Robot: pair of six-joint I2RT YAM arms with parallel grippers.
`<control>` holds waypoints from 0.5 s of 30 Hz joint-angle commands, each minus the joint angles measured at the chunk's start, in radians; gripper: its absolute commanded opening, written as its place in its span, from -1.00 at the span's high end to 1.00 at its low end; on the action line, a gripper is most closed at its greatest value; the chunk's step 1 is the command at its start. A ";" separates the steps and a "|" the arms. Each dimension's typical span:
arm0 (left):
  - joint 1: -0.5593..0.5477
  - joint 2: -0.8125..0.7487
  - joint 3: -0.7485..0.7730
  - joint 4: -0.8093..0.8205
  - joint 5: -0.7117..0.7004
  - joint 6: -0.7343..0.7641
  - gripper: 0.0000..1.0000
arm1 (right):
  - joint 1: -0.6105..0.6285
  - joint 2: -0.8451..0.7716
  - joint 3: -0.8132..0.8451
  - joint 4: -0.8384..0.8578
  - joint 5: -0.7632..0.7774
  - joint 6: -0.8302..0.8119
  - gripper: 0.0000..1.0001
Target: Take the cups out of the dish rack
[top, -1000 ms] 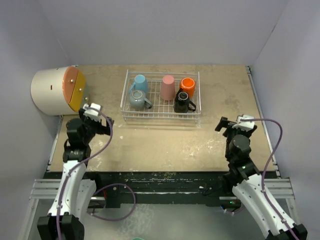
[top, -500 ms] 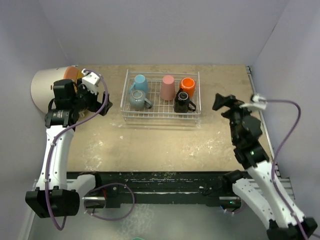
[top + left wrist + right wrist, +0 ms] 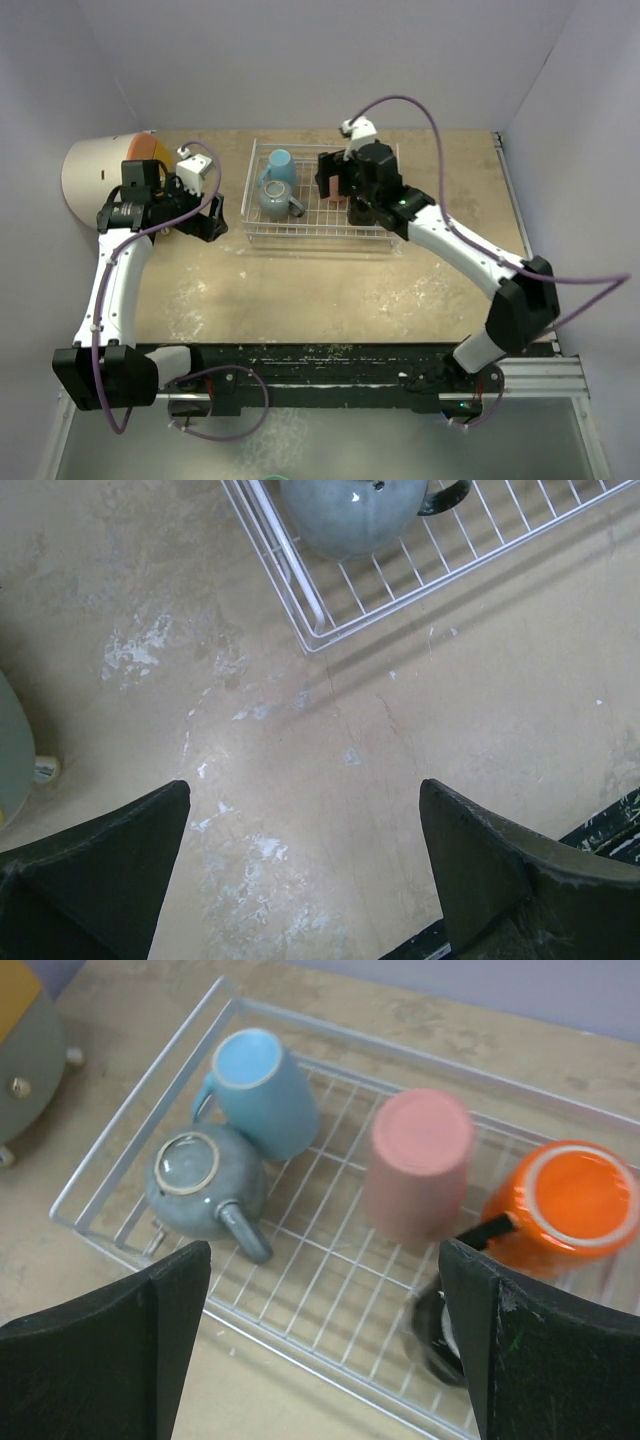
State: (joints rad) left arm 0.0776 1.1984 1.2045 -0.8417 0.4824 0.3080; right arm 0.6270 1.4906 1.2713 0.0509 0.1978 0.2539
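Note:
The white wire dish rack [image 3: 300, 238] holds all five cups. In the right wrist view the rack [image 3: 130, 1110] shows the light blue mug [image 3: 262, 1090], the grey-teal mug [image 3: 200, 1185], the pink tumbler [image 3: 420, 1160], the orange mug and the black mug, all bottom up. My right gripper [image 3: 322, 1290] is open and empty above the rack's middle [image 3: 335, 185]. In the top view it hides most of the right-hand cups. My left gripper [image 3: 305, 810] is open and empty above bare table, left of the rack's near left corner [image 3: 310, 630].
A cream cylinder with an orange-yellow face [image 3: 100, 180] lies at the far left, just behind the left arm. Its edge shows in the left wrist view [image 3: 12, 750]. Walls close the table on three sides.
The right arm has swung from the table's right side to above the rack. The left gripper has risen slightly and turned.

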 commanded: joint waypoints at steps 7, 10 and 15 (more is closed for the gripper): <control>0.004 -0.023 0.020 -0.005 -0.017 0.025 -0.99 | 0.104 0.340 0.267 -0.191 -0.195 -0.179 -0.85; 0.004 -0.024 0.017 -0.008 -0.010 0.025 -0.99 | 0.104 0.394 0.301 -0.196 -0.223 -0.195 -0.81; 0.004 -0.034 0.015 -0.009 -0.012 0.033 -0.99 | 0.104 0.469 0.359 -0.212 -0.237 -0.216 -0.74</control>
State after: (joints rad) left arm 0.0776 1.1957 1.2045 -0.8551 0.4679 0.3187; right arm 0.7361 1.9533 1.5455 -0.1513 0.0036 0.0788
